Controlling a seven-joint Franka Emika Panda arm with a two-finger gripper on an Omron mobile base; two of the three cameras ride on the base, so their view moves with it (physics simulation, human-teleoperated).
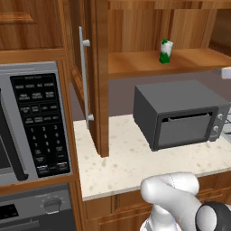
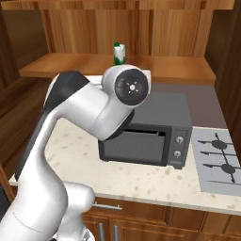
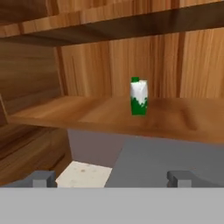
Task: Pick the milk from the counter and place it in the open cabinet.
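Milk upright on cabinet shelf, end effector spread wide, empty, fingertips cropped, toaster oven partly behind arm

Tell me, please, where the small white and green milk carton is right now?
The small white and green milk carton stands upright on the wooden cabinet shelf, above the grey toaster oven.

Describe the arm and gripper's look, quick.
Glossy white rounded arm links with dark joint sections and a round dark end cap with a small centre mark. The gripper has two small blocky dark grey fingertips. No cables or lettering visible.
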